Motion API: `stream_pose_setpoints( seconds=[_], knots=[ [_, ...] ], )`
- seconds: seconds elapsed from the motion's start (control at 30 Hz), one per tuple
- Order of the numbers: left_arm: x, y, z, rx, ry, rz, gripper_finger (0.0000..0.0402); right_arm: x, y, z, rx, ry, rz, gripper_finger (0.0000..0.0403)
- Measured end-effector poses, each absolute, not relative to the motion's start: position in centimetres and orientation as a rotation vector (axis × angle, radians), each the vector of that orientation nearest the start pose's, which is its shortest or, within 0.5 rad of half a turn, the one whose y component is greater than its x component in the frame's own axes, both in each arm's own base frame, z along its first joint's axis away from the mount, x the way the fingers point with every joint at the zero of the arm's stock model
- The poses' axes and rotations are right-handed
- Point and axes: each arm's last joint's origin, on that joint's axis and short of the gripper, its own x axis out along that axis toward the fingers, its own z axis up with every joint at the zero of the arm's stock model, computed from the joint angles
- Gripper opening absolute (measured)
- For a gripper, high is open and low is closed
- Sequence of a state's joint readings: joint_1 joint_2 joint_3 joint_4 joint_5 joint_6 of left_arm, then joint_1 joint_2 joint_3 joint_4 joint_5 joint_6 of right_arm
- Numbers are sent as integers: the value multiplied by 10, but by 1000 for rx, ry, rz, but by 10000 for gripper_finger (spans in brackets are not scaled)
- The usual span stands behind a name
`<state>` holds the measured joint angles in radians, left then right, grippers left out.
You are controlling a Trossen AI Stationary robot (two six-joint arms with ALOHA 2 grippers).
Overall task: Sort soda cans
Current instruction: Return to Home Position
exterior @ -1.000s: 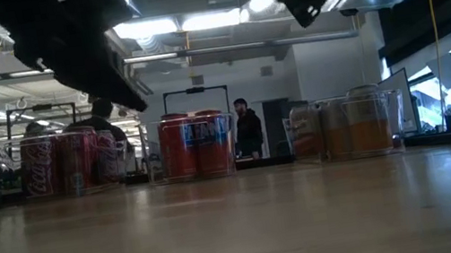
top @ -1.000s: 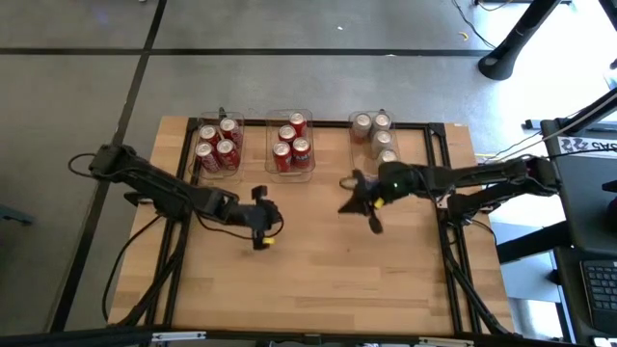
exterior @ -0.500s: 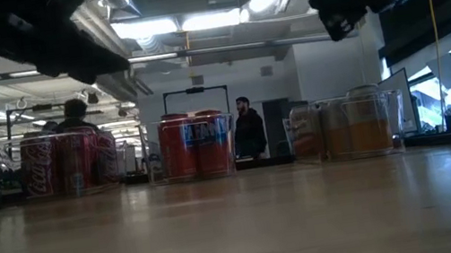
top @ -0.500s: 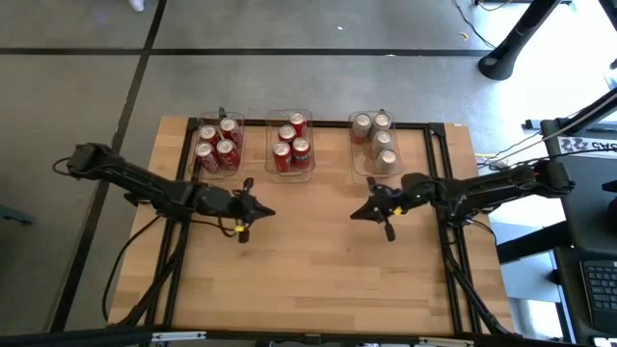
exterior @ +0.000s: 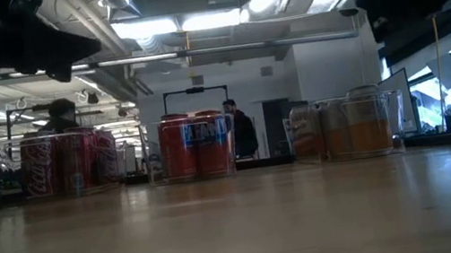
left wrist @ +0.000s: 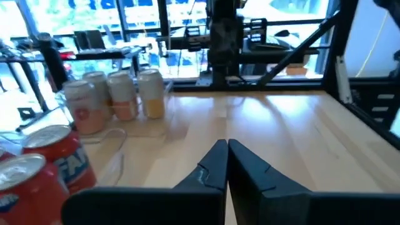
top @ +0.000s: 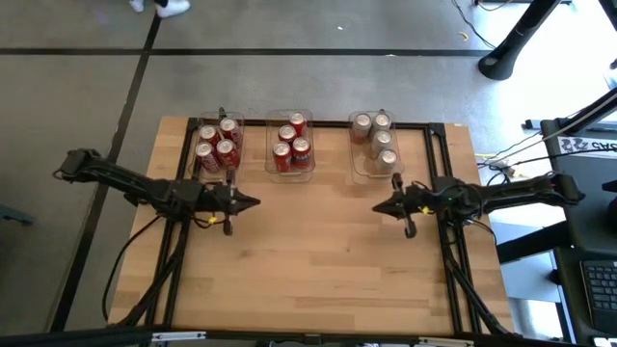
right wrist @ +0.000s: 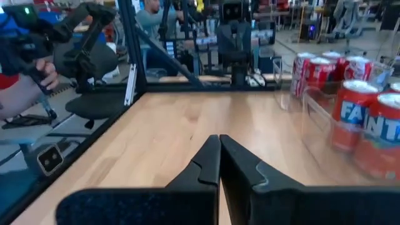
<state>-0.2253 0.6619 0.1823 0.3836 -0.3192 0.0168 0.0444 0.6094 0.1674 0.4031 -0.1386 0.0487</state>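
The soda cans stand upright in three clear bins along the table's far edge. Red cans (top: 217, 145) fill the left bin, red cans with dark markings (top: 291, 143) the middle bin, and silver-grey cans (top: 377, 140) the right bin. My left gripper (top: 251, 202) hovers level above the wood near the table's left side, shut and holding nothing, its tips (left wrist: 226, 150) pointing across the table. My right gripper (top: 378, 207) hovers level near the right side, also shut and holding nothing, its tips (right wrist: 219, 147) facing the left one.
Bare wooden table top (top: 318, 260) lies between the grippers and toward the near edge. A black frame rail (top: 439, 154) runs along the table's right side. In the low view a person (exterior: 240, 133) stands in the room behind the bins (exterior: 197, 145).
Both shut grippers have drawn apart from the table's middle. The left went toward the table's left edge and the right toward the right edge, sinking a little. Each has tipped up from slanting down and now points level. The cans have not moved.
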Motion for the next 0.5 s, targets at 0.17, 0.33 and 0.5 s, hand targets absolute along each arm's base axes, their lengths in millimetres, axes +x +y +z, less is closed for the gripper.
stream_pose_setpoints(
  seconds=[0.17,0.33,0.5],
  knots=[
    [147,-24,200,48,74,97,7,141,11,195,108,110,185,10],
    [142,-23,188,104,31,67,10,140,10,191,88,109,163,10],
    [130,-15,172,58,-30,11,10,134,10,185,85,86,166,10]
  ],
)
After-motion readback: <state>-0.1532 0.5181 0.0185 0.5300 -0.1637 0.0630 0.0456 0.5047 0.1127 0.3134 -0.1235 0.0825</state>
